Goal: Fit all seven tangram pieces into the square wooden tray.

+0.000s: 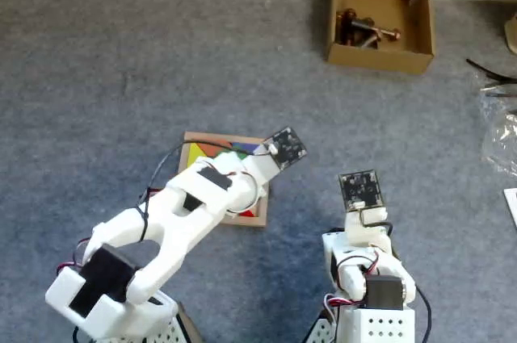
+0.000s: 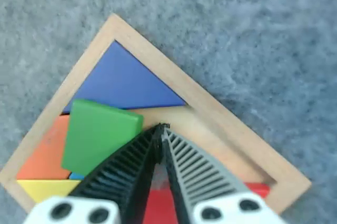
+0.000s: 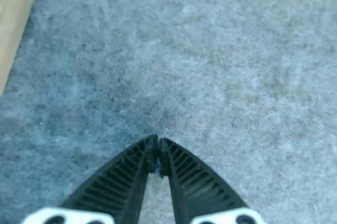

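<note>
The square wooden tray (image 2: 221, 109) lies on grey carpet, also seen under the left arm (image 1: 257, 215). In it lie a blue triangle (image 2: 126, 81), an orange piece (image 2: 46, 153), a yellow piece (image 2: 45, 187) and a red piece (image 2: 160, 205). A green piece (image 2: 97, 135) sits askew and looks raised over its neighbours. My left gripper (image 2: 159, 128) is shut and holds nothing, its tips just beside the green piece's corner, over bare tray floor. My right gripper (image 3: 157, 142) is shut and holds nothing over carpet, to the right of the tray corner (image 3: 13, 18).
A cardboard box (image 1: 380, 51) with metal parts stands at the back right. A clear plastic bag (image 1: 502, 143) and dark cables (image 1: 491, 77) lie at the right edge. Open carpet stretches left of and behind the tray.
</note>
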You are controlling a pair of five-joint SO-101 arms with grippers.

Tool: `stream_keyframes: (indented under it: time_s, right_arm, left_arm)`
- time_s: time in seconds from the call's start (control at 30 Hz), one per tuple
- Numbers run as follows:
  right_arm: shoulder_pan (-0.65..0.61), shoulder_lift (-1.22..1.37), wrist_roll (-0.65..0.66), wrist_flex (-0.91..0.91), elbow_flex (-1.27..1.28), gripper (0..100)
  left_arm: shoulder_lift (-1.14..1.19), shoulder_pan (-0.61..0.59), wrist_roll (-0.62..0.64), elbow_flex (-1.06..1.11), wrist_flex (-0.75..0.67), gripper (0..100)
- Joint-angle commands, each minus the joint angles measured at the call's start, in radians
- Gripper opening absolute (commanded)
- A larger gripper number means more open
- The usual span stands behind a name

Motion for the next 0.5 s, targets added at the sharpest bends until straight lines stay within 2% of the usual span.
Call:
stream_keyframes:
  time_s: [0.0,0.2,0.47]
  right_arm:
    - [-0.013,-0.005,-0.008,-0.022,0.099,0.5]
    - [-0.013,-0.005,-0.008,-0.022,0.099,0.5]
    - [-0.013,-0.005,-0.008,-0.022,0.099,0.5]
  left_arm:
    - [-0.008,0.008,-0.002,-0.041,-0.011,2]
    - [-0.082,0.035,0.0,-0.035,-0.002,2]
    - [-0.341,0.082,0.0,0.016,0.123,2]
